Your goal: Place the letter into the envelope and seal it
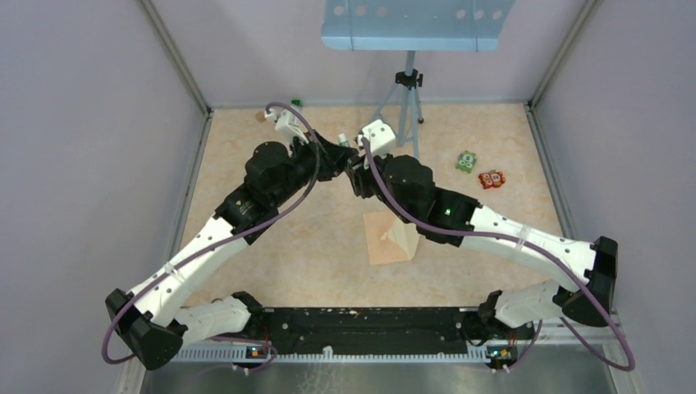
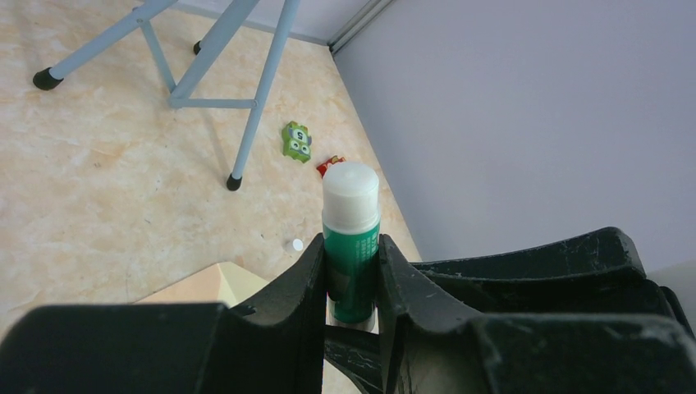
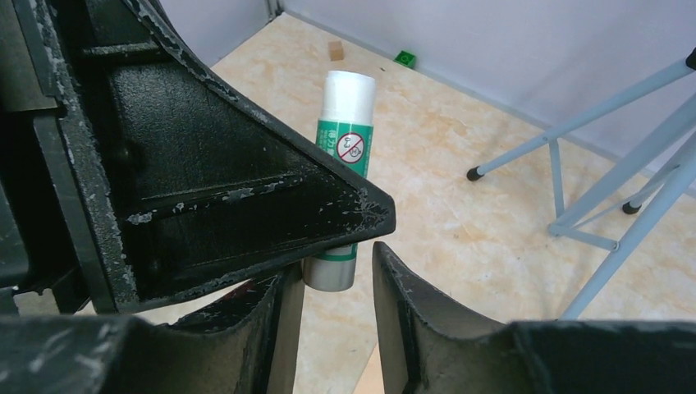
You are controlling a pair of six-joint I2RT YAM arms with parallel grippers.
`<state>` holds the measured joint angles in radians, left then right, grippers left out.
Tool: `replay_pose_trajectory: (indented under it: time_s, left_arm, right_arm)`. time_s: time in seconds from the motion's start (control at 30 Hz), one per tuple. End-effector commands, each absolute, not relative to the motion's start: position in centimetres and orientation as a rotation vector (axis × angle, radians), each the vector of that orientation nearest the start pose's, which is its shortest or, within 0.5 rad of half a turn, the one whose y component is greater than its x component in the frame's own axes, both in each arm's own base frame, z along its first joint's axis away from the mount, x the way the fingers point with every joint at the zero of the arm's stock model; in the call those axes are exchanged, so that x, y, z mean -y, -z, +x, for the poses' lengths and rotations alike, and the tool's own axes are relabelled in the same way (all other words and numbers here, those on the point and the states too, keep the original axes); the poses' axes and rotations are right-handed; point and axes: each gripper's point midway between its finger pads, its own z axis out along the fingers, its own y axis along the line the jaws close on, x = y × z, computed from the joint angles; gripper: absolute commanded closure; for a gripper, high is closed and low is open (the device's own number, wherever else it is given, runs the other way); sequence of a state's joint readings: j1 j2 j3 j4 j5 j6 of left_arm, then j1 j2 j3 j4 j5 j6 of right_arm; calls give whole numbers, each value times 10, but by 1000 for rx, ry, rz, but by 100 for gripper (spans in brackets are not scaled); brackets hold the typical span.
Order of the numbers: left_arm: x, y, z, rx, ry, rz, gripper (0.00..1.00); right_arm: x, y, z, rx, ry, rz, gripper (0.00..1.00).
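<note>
Left hand (image 2: 351,246) clamps the capped glue stick (image 2: 350,201), right hand (image 3: 335,275) spread open at its base; the envelope lies on the tabletop (image 1: 287,246), sealing apparently not yet done.

Bright, even light; faint soft shadows beneath the tripod (image 2: 256,103); close foregrounds slightly blurred.
</note>
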<state>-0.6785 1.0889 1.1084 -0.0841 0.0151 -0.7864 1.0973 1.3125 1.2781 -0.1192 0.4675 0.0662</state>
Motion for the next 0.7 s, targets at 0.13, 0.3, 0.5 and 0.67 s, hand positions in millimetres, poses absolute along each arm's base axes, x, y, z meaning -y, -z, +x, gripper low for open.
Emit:
replay_pose_trajectory:
  time_s: [0.13,0.3,0.5,0.67]
  left_arm:
    - [264,-407,269,-1611,1186,-37,100]
    - [264,-425,249,-1485,1241,86,100]
    - [264,-456,204,-1271,1321,330,100]
    - [264,-467,183,-1192,1356,433,100]
  right_arm:
    - [-345,-380,257,-1567,-548,-482,80]
    - [-339,-400,243,-1511,-797,-507,91]
    - [-337,-426,197,-1352,-1205,-699,92]
    - [-340,-440,161,-1281,-1394,-806,94]
